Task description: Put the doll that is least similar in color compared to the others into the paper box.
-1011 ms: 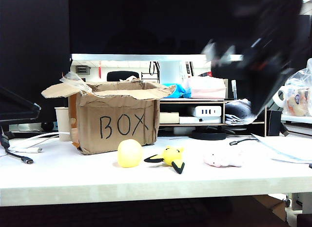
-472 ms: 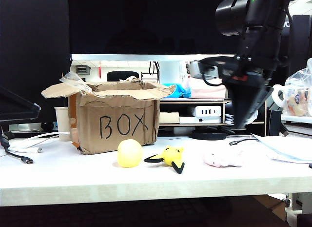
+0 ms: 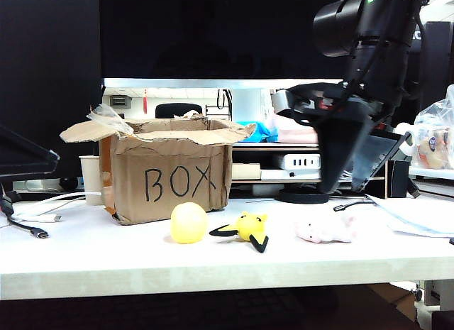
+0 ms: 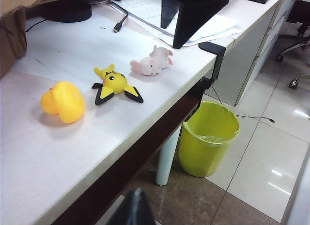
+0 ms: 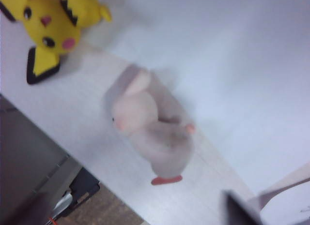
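- Table point(image 3: 106, 262): a white desktop that carries every task item along its front half.
- Paper box point(image 3: 170, 177): brown carton marked "BOX", flaps ragged and open upward, standing toward the left rear of the row of toys.
- My right gripper point(image 3: 351, 174): it hangs above the table just behind the doll, pointing down, its two dark fingers spread wide apart with nothing between them.
- Yellow rubber duck point(image 3: 189, 222): it rests just in front of the box's right corner.
- Bright yellow toy point(image 3: 250, 227): black-tipped, lying between the duck and the doll, apart from both.
- Doll point(image 3: 325, 231): whitish-pink, lying on its side on the bare table at the right end of the row, touched by neither gripper.
- My left gripper point(image 4: 133, 208): only a dark tip shows below the table edge in its wrist view; it is fully shut.
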Tool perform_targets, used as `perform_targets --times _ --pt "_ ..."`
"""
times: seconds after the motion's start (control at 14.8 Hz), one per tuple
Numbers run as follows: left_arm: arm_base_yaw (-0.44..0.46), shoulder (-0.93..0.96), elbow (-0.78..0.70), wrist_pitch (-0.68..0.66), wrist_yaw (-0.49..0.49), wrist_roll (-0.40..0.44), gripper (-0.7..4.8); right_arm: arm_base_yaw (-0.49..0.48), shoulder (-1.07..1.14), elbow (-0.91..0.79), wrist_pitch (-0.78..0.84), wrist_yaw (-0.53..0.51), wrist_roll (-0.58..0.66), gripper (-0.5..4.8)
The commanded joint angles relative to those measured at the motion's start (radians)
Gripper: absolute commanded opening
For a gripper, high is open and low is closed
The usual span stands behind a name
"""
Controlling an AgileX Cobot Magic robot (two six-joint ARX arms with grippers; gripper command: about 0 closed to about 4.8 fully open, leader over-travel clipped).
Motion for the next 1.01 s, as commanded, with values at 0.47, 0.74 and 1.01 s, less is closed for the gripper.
perform_targets --times 0.47,0.74,1.01 --pt "0.001 -0.001 0.002 0.010 0.002 0.001 -0.05 0.013 0.082 0.002 0.047 -0.006 -0.005 4.79" --pt "0.001 -0.001 0.002 0.010 0.002 0.001 -0.05 0.014 0.120 0.001 0.073 -0.001 -0.001 4.79" --pt "0.001 -0.001 0.002 0.010 0.003 0.001 -0.05 0.014 0.143 0.001 0.082 0.000 -0.002 4.39"
